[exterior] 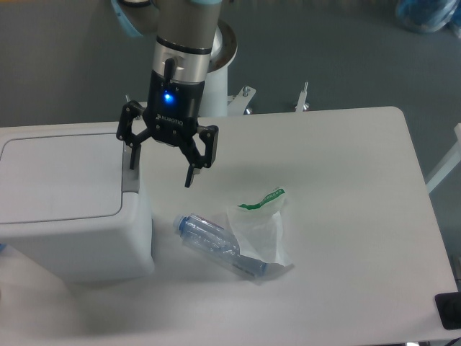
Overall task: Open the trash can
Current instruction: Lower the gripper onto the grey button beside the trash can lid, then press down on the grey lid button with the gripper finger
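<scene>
White laminate covers the counter [346, 216], which fills most of the view, and nearest the camera at its lower right edge a small black object [448, 311] shows only as a dark corner, too cut off to identify. A little farther in, near the middle of the counter, a clear plastic bottle [216, 245] lies on its side, its capped end pointing up and left toward the bin, its other end tucked under a crumpled clear plastic bag [263, 231] with a green strip along its upper edge. To the left of the bottle and just apart from it stands the trash can [72, 209], a large boxy white plastic bin with rounded corners that takes up the left side of the counter and runs past the left edge of the view. Its flat rectangular lid [61, 176] lies closed and level, and the grey push tab [130, 173] sits on the lid's right edge. Above that tab hangs the black gripper [160, 166] with a blue light glowing on its body, its two fingers spread wide and holding nothing; the left finger is over or at the tab, though contact cannot be judged, and the right finger hangs over bare counter beside the bin. Beyond the counter the grey floor [346, 58] stretches back, with the arm's pale base behind the gripper.
</scene>
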`<state>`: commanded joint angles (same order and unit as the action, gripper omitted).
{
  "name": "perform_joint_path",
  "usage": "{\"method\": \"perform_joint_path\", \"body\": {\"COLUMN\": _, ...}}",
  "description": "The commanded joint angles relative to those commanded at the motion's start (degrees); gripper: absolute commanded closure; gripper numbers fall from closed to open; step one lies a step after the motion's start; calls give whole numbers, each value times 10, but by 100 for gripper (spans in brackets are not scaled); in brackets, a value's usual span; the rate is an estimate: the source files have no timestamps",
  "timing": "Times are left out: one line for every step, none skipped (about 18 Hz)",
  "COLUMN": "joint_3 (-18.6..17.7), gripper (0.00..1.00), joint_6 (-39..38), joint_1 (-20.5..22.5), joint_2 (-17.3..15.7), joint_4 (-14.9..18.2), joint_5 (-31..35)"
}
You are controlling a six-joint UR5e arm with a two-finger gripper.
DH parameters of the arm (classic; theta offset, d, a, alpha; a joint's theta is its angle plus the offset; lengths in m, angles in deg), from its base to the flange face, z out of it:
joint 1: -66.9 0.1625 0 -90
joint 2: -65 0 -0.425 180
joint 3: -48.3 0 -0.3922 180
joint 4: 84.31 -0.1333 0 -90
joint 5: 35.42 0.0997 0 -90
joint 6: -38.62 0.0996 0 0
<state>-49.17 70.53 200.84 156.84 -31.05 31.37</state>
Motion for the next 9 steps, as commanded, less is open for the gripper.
{"method": "perform_joint_path", "body": {"joint_3": 0, "gripper": 0, "joint_6": 0, "joint_1": -1, "joint_2": 1, "joint_4": 0, "joint_5": 1}}
{"method": "perform_joint_path", "body": {"joint_3": 0, "gripper": 0, "joint_6": 0, "joint_1": -1, "joint_2": 1, "joint_4": 0, "joint_5": 1}}
{"method": "perform_joint_path", "body": {"joint_3": 0, "gripper": 0, "joint_6": 0, "joint_1": -1, "joint_2": 1, "joint_4": 0, "joint_5": 1}}
{"method": "perform_joint_path", "body": {"joint_3": 0, "gripper": 0, "joint_6": 0, "joint_1": -1, "joint_2": 1, "joint_4": 0, "joint_5": 1}}
{"method": "perform_joint_path", "body": {"joint_3": 0, "gripper": 0, "joint_6": 1, "joint_1": -1, "joint_2": 2, "joint_4": 0, "joint_5": 1}}
{"method": "perform_joint_path", "body": {"joint_3": 0, "gripper": 0, "joint_6": 1, "joint_1": -1, "joint_2": 2, "joint_4": 0, "joint_5": 1}}
{"method": "perform_joint_path", "body": {"joint_3": 1, "gripper": 0, "joint_6": 1, "joint_1": -1, "joint_2": 1, "joint_4": 0, "joint_5": 1}}
{"method": "perform_joint_path", "body": {"joint_3": 3, "gripper": 0, "joint_6": 2, "joint_1": -1, "joint_2": 1, "joint_4": 0, "joint_5": 1}}
{"method": "perform_joint_path", "body": {"joint_3": 4, "gripper": 0, "joint_6": 2, "joint_1": -1, "joint_2": 1, "joint_4": 0, "joint_5": 1}}
